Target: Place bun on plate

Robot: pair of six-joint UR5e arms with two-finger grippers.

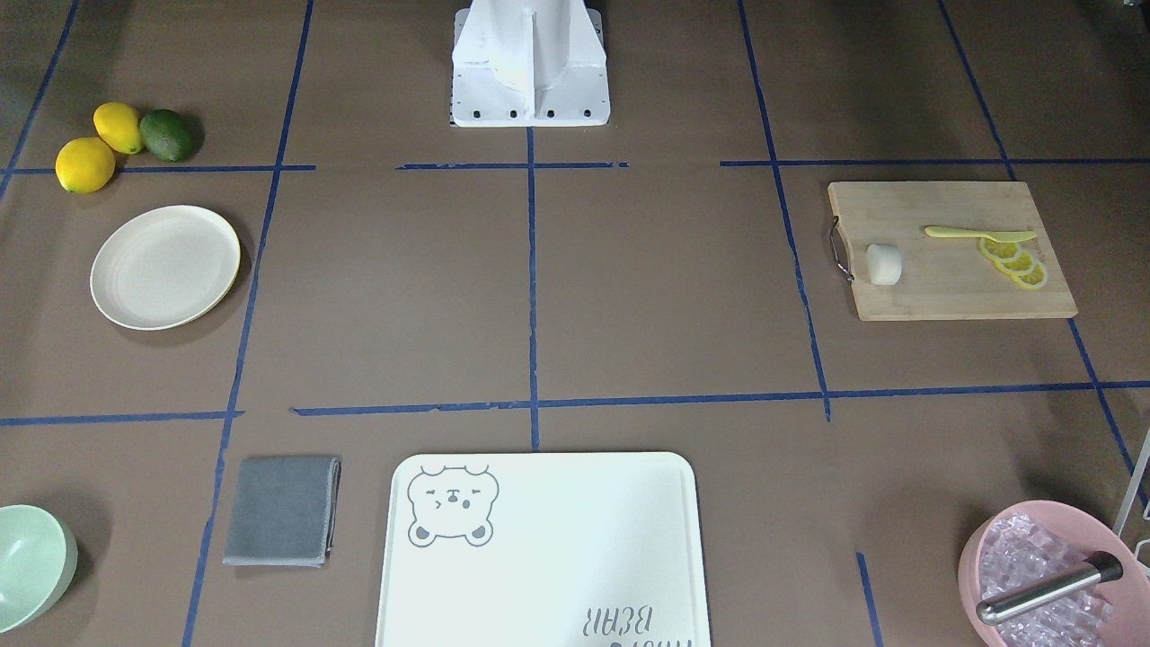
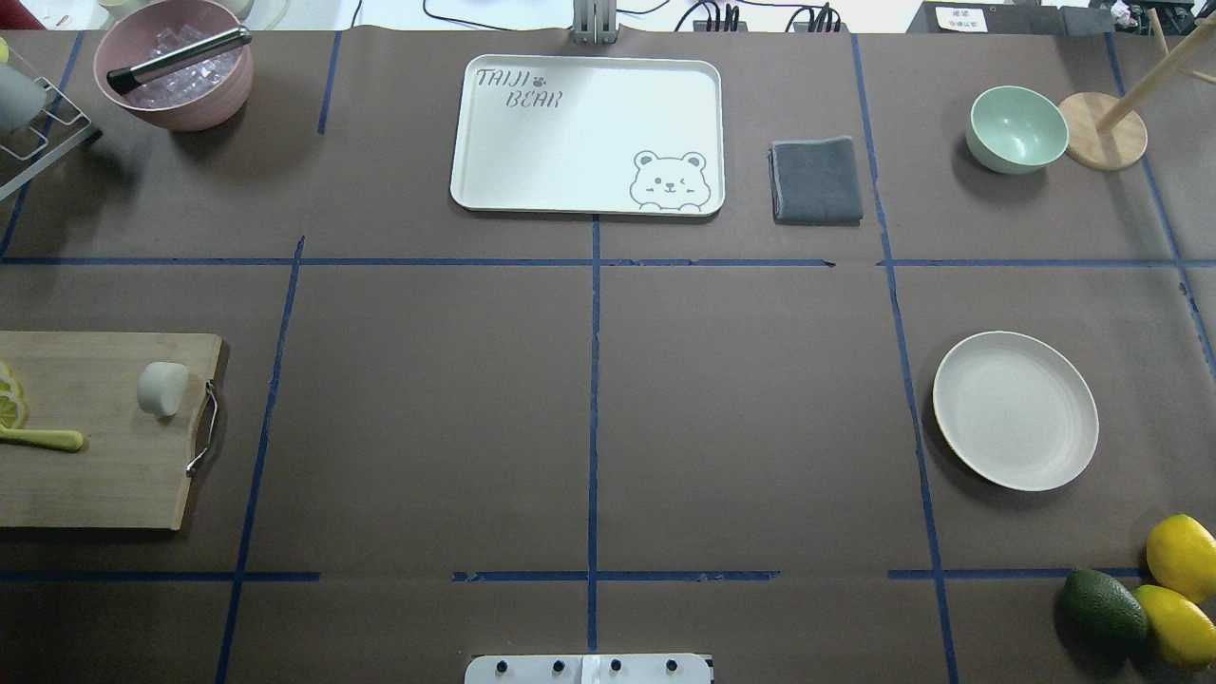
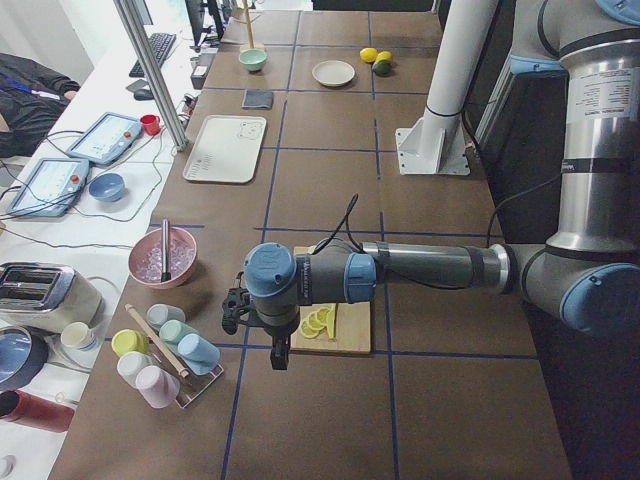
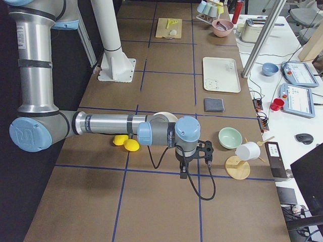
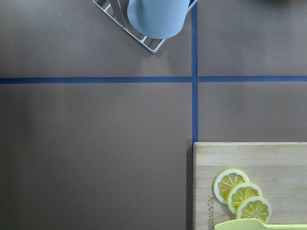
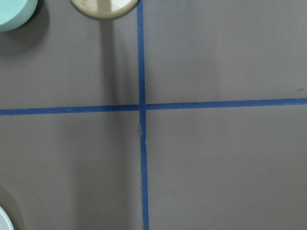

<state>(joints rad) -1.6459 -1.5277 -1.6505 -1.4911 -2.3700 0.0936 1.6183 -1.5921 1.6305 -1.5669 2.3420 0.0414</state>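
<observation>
Showed a brown worktop [image 2: 427, 427] gridded with blue tape. Found the bun [image 2: 161, 388], small, white and rounded, on a wooden cutting board [image 2: 95, 484] at the robot's left edge of the worktop. Lay close to the board's right edge, just beside the metal handle [image 2: 202, 432] and apart from the lemon slices [image 1: 1015, 262] and yellow-green knife [image 1: 979, 234] further left. Found the plate [image 2: 1015, 410], round, cream-white and bare, well apart on the right half. Showed lemons [image 2: 1180, 556] and an avocado [image 2: 1102, 606] near the right near corner. Left wide open room between board and plate: only bare paper and tape lines across the middle. Also showed, along the far edge, a pink bowl [image 2: 190, 114] of ice, a white bear-print tray [image 2: 589, 142], a folded grey cloth [image 2: 817, 180] and a mint-green bowl [image 2: 1016, 128].

Caught the left gripper [image 3: 277, 355] only from the side, hanging fingers down by the board's outer corner. Could not tell how far open, but nothing was held. Likewise the right gripper [image 4: 182, 171], hanging above bare worktop near the mint-green bowl: could not tell its opening.
</observation>
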